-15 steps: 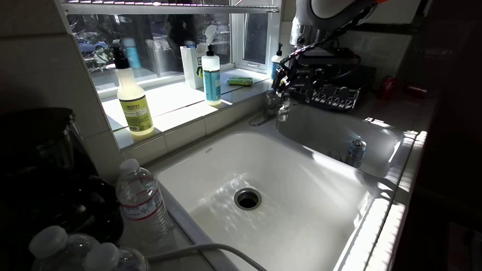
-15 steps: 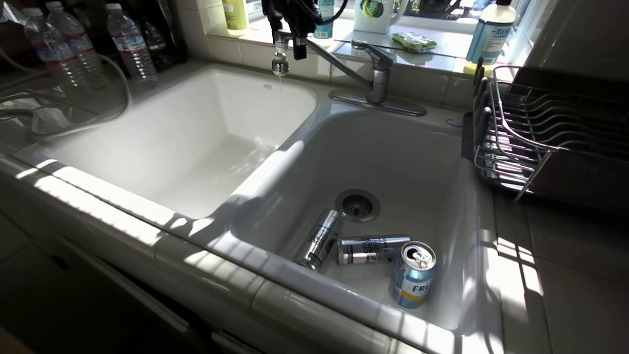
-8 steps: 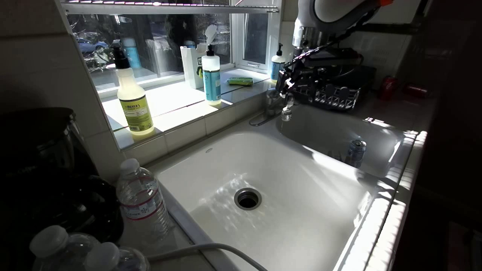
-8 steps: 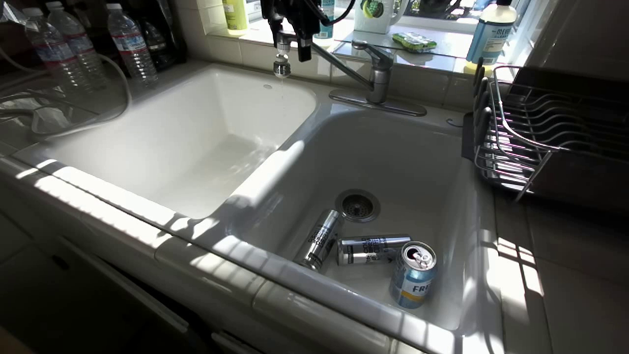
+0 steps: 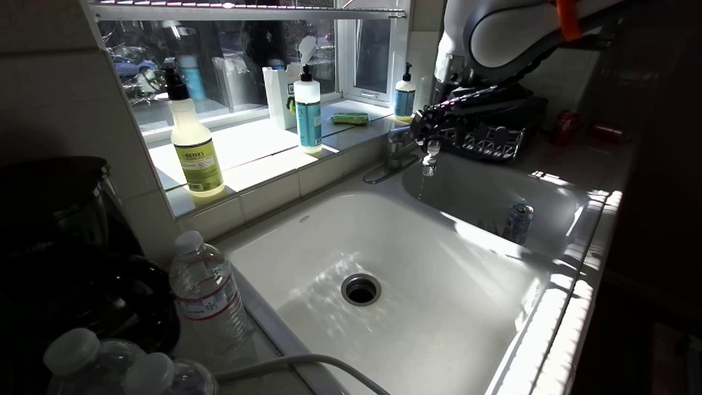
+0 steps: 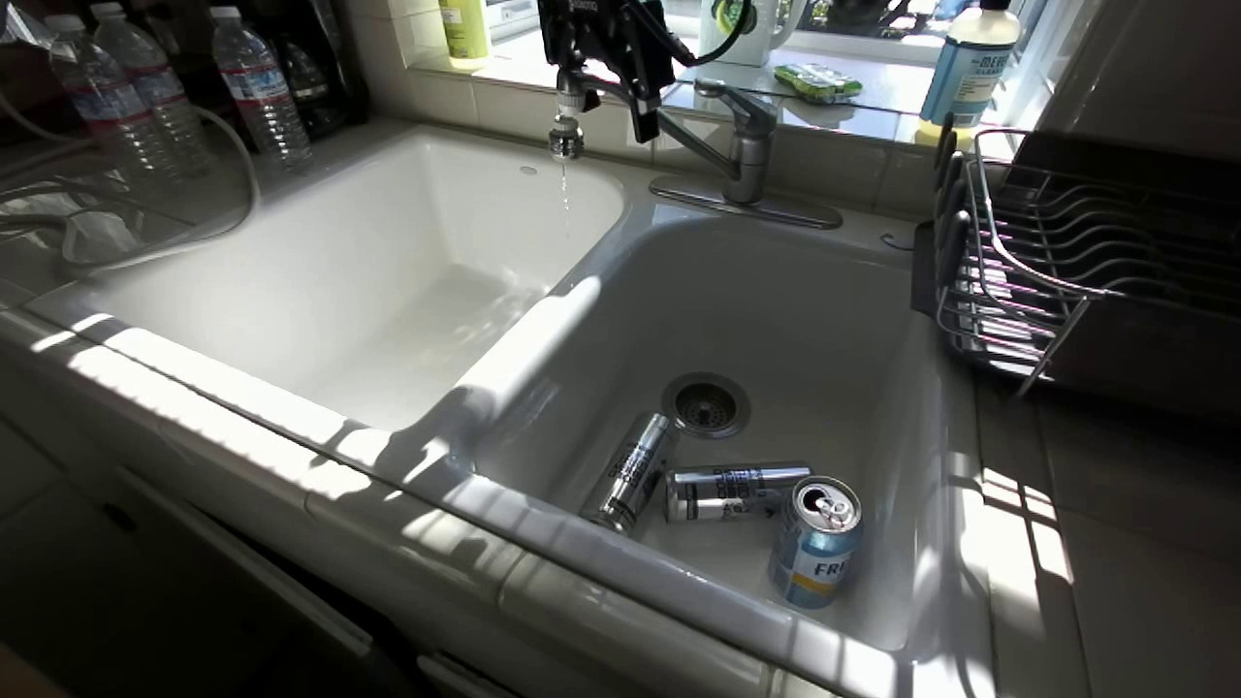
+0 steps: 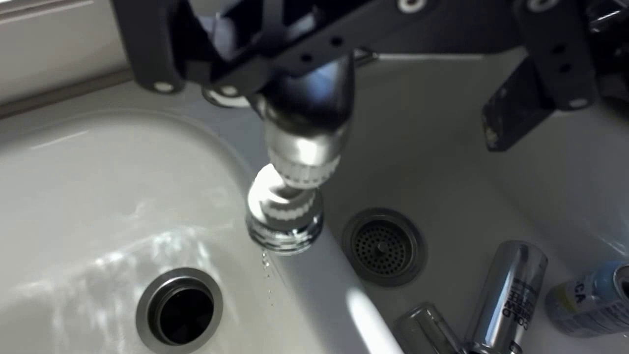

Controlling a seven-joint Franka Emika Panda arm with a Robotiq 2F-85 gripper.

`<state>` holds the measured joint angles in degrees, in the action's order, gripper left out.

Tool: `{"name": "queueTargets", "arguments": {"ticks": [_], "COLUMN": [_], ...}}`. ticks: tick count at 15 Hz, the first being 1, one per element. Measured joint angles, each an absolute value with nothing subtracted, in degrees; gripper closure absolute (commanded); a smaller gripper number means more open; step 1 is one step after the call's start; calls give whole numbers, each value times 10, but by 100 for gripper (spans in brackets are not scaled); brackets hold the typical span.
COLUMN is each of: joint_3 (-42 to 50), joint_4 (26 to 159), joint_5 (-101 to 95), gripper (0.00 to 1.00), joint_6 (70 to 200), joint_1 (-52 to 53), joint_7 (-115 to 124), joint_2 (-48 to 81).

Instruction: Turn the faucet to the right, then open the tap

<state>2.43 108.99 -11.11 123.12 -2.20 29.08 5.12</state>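
Observation:
The faucet's slim chrome spout reaches from its base column over the sink divider toward the left basin. A chrome nozzle fitting hangs at its free end and drips a thin line of water. The stubby tap handle tops the column, apart from the gripper. My gripper is at the spout's free end, fingers spread. In the wrist view my gripper has a wide gap; the nozzle fitting sits by the left finger, which partly covers it. I cannot tell whether they touch.
Silver cans and a blue can lie or stand in the right basin. A dish rack stands right of it. Soap bottles and a sponge pack are on the window sill. Water bottles stand by the left basin.
My gripper has moved to the right in both exterior views, and the spout's end with its nozzle has swung the same way. The drip shows more clearly now.

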Motion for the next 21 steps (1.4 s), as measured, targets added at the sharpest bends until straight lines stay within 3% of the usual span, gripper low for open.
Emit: {"name": "queueTargets", "arguments": {"ticks": [21], "joint_3": [79], "joint_4": [1193], "joint_5": [-156], "gripper": [0], "joint_6": [1289], "joint_1": [-77], "joint_7": [213], "joint_2": [-23]}}
